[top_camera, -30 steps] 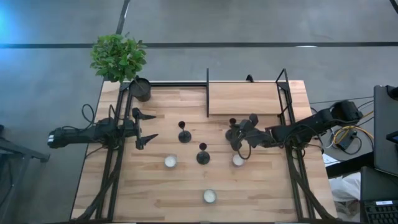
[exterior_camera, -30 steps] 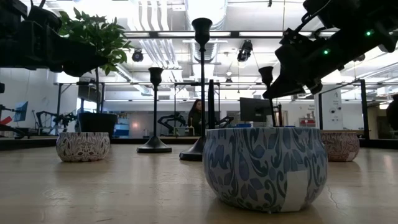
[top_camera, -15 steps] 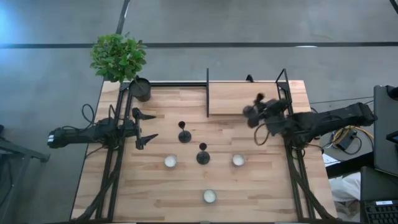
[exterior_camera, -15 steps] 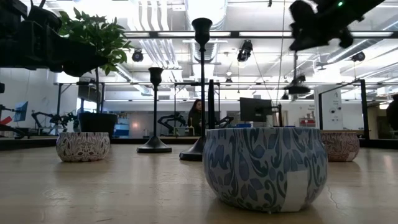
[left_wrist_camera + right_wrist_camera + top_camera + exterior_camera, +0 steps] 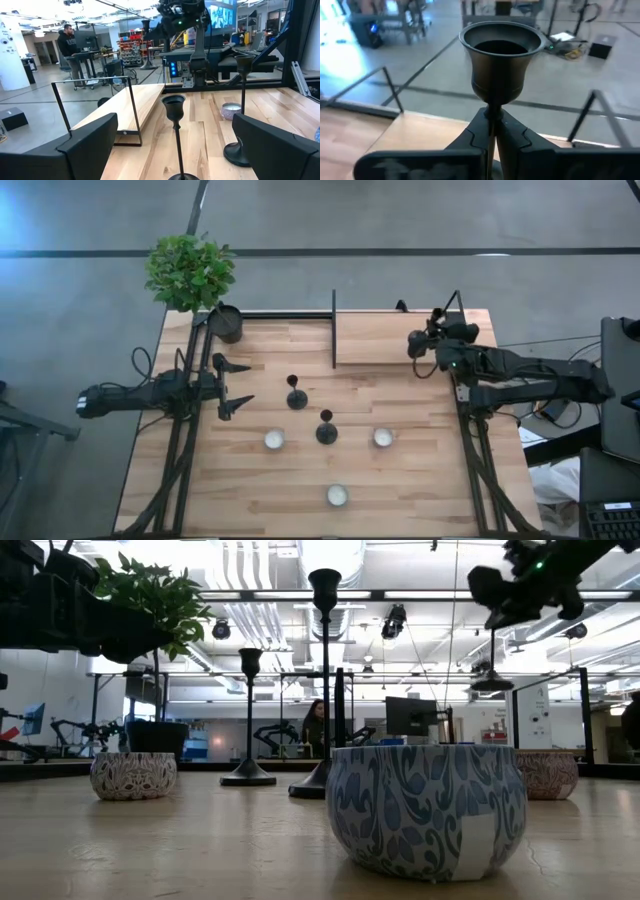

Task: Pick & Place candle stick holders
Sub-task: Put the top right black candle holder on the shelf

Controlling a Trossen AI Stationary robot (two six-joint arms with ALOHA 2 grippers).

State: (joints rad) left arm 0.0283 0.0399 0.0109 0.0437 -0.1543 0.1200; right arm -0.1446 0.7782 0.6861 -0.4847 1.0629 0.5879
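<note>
The right pincer [image 5: 492, 142] is closing tightly on the thin stem of one candle stick holder [image 5: 500, 65], just under its small cup, and is carrying it in the air over the raised wooden shelf [image 5: 390, 338] at the far right part of the tabletop [image 5: 300, 480]. The other two holders [image 5: 296, 395] are standing upright near the middle of the tabletop, apart from each other. The left pincer [image 5: 232, 387] is waiting with its fingers fully spread and holding nothing, near the left edge.

I judge that such a holder is stiff and probably of metal, with most of its weight in the flat round base. The smooth thin stem may be slipping or turning in the fingers, so a hold on the stem close under the cup, as here, seems safest, and the holder can tip if it is set down tilted.

The right wrist view is showing the grip and the cup clearly, but not the base. The high view is giving the place over the shelf and the three small candle jars [image 5: 274, 440]. The low view is showing the two standing holders behind a patterned jar, with the right arm high up.
</note>
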